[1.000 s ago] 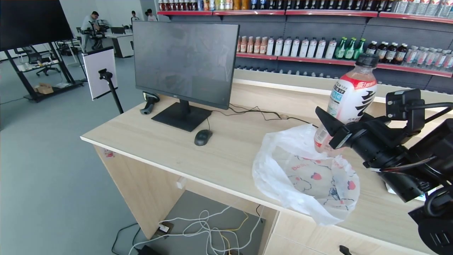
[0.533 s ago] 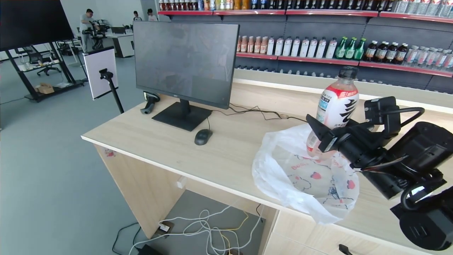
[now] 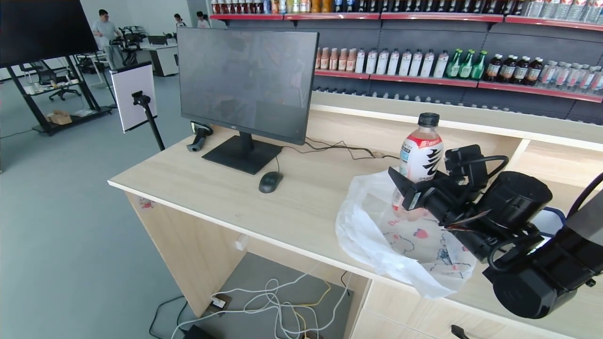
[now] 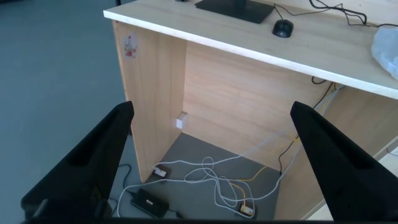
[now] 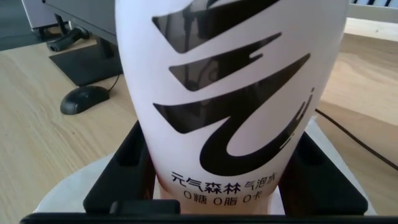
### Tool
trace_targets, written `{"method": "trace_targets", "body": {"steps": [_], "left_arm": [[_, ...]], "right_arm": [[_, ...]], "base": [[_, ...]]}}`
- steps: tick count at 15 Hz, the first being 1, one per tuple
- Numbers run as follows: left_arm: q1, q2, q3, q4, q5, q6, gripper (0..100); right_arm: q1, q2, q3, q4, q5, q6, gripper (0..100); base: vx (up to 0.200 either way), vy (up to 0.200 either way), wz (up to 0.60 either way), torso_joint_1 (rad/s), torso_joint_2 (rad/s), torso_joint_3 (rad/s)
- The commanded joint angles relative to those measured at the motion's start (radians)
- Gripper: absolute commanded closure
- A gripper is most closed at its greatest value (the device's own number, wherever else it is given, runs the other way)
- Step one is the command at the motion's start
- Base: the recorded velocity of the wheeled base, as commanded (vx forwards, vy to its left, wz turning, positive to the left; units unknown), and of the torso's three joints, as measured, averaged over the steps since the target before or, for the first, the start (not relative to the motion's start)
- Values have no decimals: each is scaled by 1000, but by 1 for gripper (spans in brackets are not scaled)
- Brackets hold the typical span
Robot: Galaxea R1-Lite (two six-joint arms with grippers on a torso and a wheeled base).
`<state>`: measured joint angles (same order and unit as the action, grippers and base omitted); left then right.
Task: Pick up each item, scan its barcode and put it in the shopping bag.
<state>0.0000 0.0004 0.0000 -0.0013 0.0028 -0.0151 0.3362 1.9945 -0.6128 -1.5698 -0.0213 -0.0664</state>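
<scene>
You have the pale wooden table in front of you, running from the robot's left across to its right. The dark monitor stands upright on its stand at the far left part of the table. The shopping bag, thin white plastic with a cartoon print, lies slumped near the table's front edge on the right side, its mouth open upward.

Your right pincer is clamped on the lower body of the bottle, one black finger on each side of the label. The bottle stands upright, dark cap on top, with its base at the bag's open mouth; you cannot tell whether it touches the plastic.

Your left pincer is held out nearly level in front of the table, facing its open knee space, spread wide with nothing between its fingers.

A black mouse lies just in front of the monitor's stand. A handheld scanner rests beside the monitor, near the table's left edge.
</scene>
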Motion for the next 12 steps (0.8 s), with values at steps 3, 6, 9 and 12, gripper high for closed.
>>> {"method": "trace_targets", "body": {"steps": [3,6,9,12], "left_arm": [[0,0,0,0,0,0,0],[0,0,0,0,0,0,0],[0,0,0,0,0,0,0],[0,0,0,0,0,1,0]], "right_arm": [[-6,89,-47,-1,0,-1,100],[-13,139,-108,-1,0,-4,100],[-25,187,-150,-1,0,-6,100],[-25,227,-179,-1,0,-6,100]], "base": [[0,0,0,0,0,0],[0,0,0,0,0,0],[0,0,0,0,0,0],[0,0,0,0,0,0]]}}
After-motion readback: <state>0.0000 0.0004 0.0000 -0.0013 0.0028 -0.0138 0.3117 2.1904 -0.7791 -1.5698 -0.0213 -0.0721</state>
